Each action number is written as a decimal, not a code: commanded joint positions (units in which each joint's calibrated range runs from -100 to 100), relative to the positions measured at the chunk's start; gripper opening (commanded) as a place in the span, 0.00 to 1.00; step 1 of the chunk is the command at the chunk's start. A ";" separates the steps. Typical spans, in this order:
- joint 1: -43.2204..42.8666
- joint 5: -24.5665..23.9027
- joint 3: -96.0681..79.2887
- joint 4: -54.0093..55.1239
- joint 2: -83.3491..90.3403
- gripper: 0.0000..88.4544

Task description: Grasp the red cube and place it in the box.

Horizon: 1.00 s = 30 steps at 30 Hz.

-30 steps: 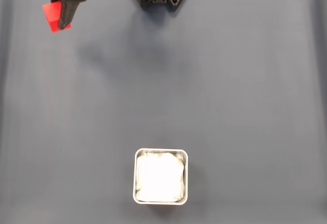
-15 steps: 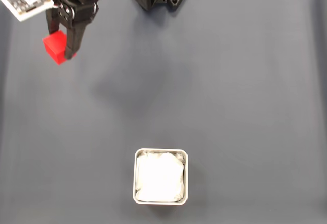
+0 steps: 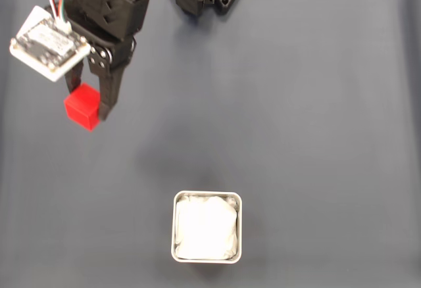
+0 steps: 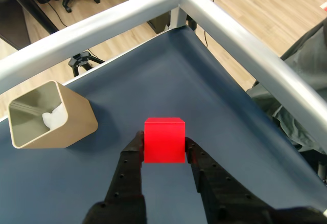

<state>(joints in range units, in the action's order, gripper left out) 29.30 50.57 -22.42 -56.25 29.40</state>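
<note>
Inside box (image 3: 175,229), only white lining (image 3: 205,227).

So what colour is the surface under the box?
Dark slate blue-grey table cover, shown best in the fixed view, where the box sits on it.

Bare mat (image 3: 296,123) between gripper (image 3: 89,107) and box (image 3: 207,227); no obstacles

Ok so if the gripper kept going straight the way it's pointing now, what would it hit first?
Probably nothing but bare mat up to the metal rail. The gripper, its jaws closed on the red cube, points past the box, which sits off to the left in the wrist view; depth is uncertain.
</note>
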 commanded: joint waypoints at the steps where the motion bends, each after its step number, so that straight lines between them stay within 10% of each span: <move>1: -2.24 0.68 5.09 1.90 -0.89 0.08; 30: -15.03 1.95 18.59 7.64 -14.06 0.08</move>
<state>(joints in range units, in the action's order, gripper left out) 15.58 52.28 -6.51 -50.68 15.15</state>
